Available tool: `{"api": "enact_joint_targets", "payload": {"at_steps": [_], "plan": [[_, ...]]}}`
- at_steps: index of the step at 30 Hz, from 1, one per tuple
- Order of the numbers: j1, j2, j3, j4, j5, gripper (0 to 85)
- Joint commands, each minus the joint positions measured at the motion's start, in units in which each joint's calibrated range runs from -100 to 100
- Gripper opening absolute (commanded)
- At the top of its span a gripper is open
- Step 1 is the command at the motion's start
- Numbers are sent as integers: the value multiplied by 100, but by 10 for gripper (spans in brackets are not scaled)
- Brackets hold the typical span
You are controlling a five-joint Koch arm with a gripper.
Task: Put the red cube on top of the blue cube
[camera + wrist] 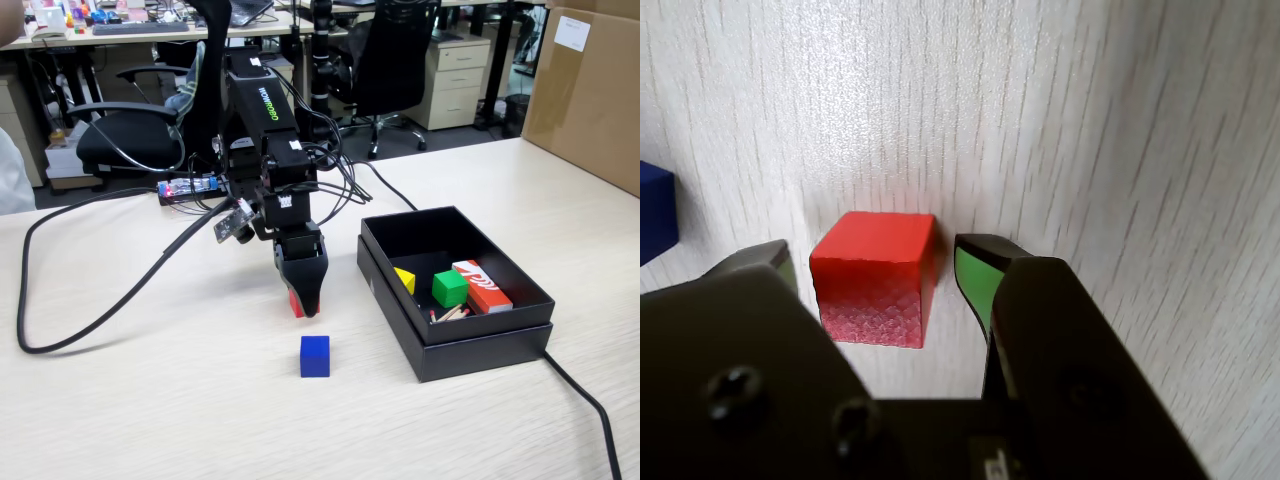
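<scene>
Arm: one black Koch arm (262, 130) stands on the pale wood-grain table (150, 400), bent forward with its tip pointing down at the tabletop.
Gripper: one gripper (303, 303); in the wrist view (876, 275) its two jaws stand apart on either side of the red cube, the right jaw showing a green pad (972, 280). A narrow gap shows between that pad and the cube's side; whether the left jaw touches the cube cannot be told.
Red cube: one red cube (875, 275), resting on the table between the jaws; in the fixed view only a sliver of red (296, 303) shows beside the gripper tip.
Blue cube: one blue cube (314, 356), alone on the table, near the gripper tip and toward the camera in the fixed view; in the wrist view it shows at the left edge (655, 212).
Box: one open black box (470, 345), right of the gripper in the fixed view, sitting in or on a second black tray.
Box contents: one green cube (449, 288), one yellow wedge-shaped block (405, 280), one orange-red box with white marks (483, 286), and a few thin sticks (450, 314).
Cables: several black cables (90, 320) run from the arm across the table.
Background: black office chairs (130, 135) and one cardboard carton (590, 90) at the right.
</scene>
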Motion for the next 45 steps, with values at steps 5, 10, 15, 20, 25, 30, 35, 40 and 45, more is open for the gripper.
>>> {"api": "enact_joint_targets", "payload": {"at_steps": [5,10,15,20,25,30,35,40,45], "plan": [[-34,9,369,-60,-24,76],[-49,-14,369,-77,-24,23],[-63,-381,450,-345,-15,23],[-78,-1368,967,-708,44,23],[-83,-1609,1665,-812,49,24],[-103,-1460,2390,-812,49,24],[-107,-416,3705,-812,24,24],[-171,869,4557,-812,0,24],[-220,1776,4947,-794,-10,25]]}}
